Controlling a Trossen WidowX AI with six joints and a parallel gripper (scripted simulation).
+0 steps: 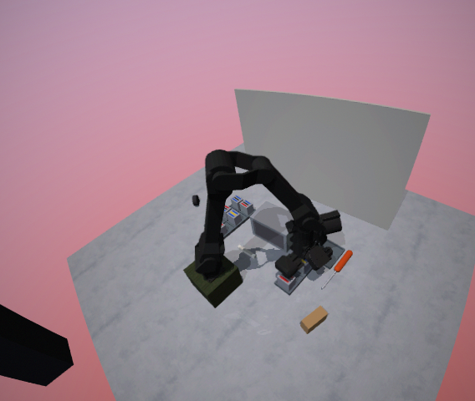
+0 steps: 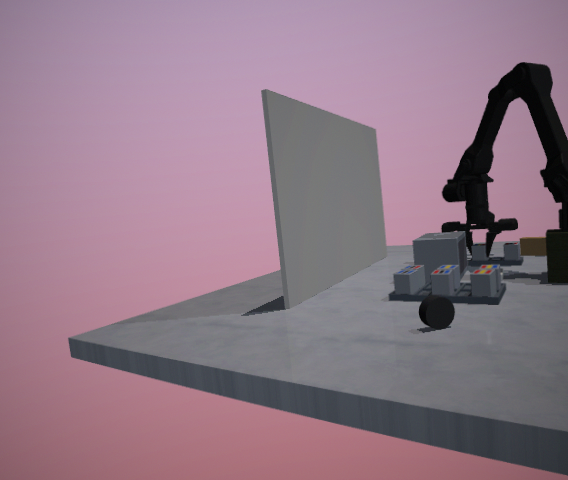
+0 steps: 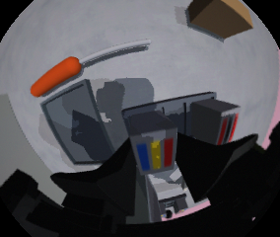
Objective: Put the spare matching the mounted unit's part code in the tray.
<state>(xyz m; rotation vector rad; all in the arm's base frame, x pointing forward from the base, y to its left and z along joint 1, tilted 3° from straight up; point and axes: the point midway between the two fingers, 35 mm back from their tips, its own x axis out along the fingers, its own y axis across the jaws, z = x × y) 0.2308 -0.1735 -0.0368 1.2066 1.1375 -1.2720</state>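
My gripper (image 1: pixel 303 262) (image 2: pixel 479 253) (image 3: pixel 149 134) is shut on a grey spare with blue, yellow and red stripes (image 3: pixel 156 154), low at the near rack (image 1: pixel 290 292) (image 2: pixel 507 262). A spare with red and dark stripes (image 1: pixel 286 281) (image 2: pixel 511 251) (image 3: pixel 221 120) stands on that rack beside it. The shallow grey tray (image 1: pixel 339 249) (image 3: pixel 61 116) lies past the rack's other end. Several striped spares stand on a second rack (image 2: pixel 447 298). A grey box with an open side (image 1: pixel 272 215) (image 2: pixel 435 250) stands between the racks. The mounted unit and its code cannot be made out.
An orange screwdriver (image 1: pixel 344 261) (image 3: pixel 56 76) lies beside the tray. A brown block (image 1: pixel 314 319) (image 2: pixel 533 246) (image 3: pixel 216 17) lies near the rack. A tall pale panel (image 1: pixel 329 159) (image 2: pixel 325 206) stands behind. A black disc (image 1: pixel 195 200) (image 2: pixel 437 312) stands near the second rack.
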